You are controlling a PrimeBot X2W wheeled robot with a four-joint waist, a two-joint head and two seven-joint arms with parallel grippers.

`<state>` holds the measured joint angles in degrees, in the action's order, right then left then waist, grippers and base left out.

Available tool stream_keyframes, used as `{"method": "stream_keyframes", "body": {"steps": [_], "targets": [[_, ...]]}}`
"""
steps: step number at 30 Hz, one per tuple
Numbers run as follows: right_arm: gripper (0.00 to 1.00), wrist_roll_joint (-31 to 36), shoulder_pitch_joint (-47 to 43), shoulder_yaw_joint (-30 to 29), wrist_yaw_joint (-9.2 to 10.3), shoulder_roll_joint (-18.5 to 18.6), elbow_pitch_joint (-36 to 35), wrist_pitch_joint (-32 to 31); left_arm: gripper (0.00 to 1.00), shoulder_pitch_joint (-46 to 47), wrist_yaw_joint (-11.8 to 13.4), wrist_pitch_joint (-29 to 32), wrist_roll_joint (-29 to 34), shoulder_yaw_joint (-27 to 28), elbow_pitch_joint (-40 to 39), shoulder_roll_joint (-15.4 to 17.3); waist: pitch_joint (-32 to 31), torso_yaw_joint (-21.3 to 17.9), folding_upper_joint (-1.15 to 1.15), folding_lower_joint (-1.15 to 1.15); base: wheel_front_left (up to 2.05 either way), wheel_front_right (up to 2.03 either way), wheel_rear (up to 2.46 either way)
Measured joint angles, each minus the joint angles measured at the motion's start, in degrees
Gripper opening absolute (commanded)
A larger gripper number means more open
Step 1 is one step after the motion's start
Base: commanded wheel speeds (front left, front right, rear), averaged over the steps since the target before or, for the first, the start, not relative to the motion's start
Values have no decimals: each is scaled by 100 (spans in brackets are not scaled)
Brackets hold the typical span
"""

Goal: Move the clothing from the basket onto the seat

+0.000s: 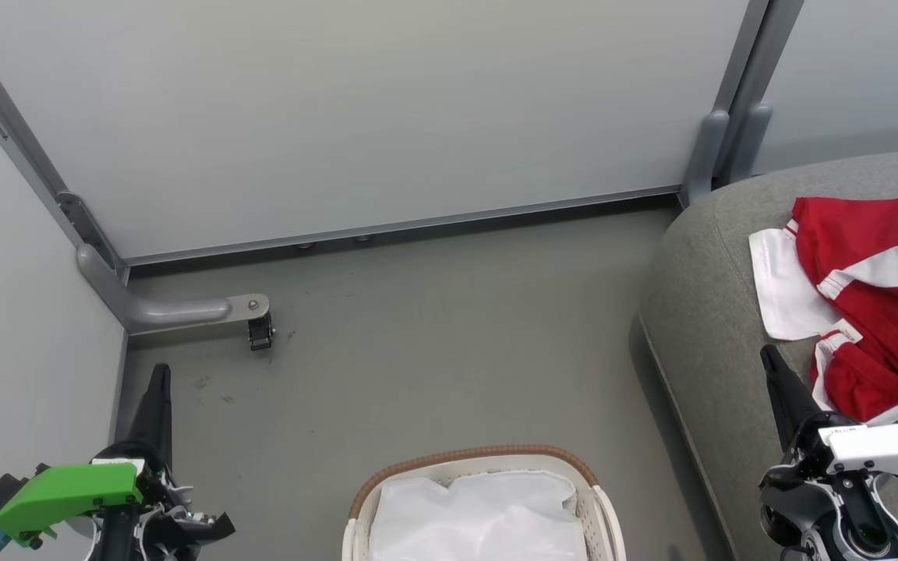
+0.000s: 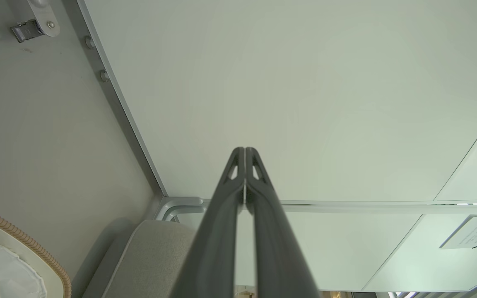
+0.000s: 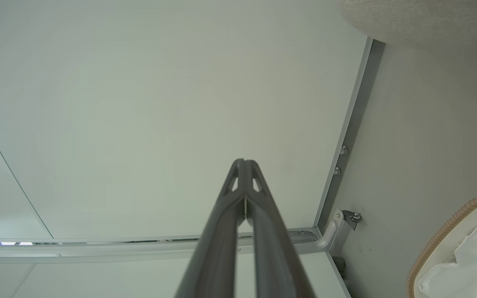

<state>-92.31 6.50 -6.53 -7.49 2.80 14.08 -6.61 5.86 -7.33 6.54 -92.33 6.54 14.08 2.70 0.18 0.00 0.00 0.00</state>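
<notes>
The grey seat (image 1: 698, 312) at right carries the red-and-white clothing (image 1: 878, 312), spread on its top near the front edge. The basket (image 1: 480, 454) stands on the floor (image 1: 433, 327) beside the seat and holds its white lining (image 1: 480, 514). The left gripper (image 2: 244, 152) and the right gripper (image 3: 244, 162) have their fingers pressed together, empty, pointing at the wall panel (image 1: 355, 109).

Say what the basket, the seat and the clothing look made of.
Basket: white plastic, seemingly, smooth with perforated wall; brown rim looks woven. Seat: grey woven upholstery, matte, coarse texture. Clothing: thin red-and-white sports fabric, probably synthetic, softly creased.
</notes>
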Motion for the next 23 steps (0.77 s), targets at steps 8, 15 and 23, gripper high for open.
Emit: {"method": "stream_keyframes", "body": {"steps": [8, 15, 23], "targets": [[0, 0, -1, 0, 0, 0, 0, 0, 0, 0, 0, 0, 0, -1, 0, 0, 0, 0, 0, 0, 0, 0, 0], [0, -1, -1, 0, 0, 0, 0, 0, 0, 0, 0, 0, 0, -1, 0, 0, 0, 0, 0, 0, 0, 0, 0], [0, 0, -1, 0, 0, 0, 0, 0, 0, 0, 0, 0, 0, -1, -1, 0, 0, 0, 0, 0, 0, 0, 0]]}}
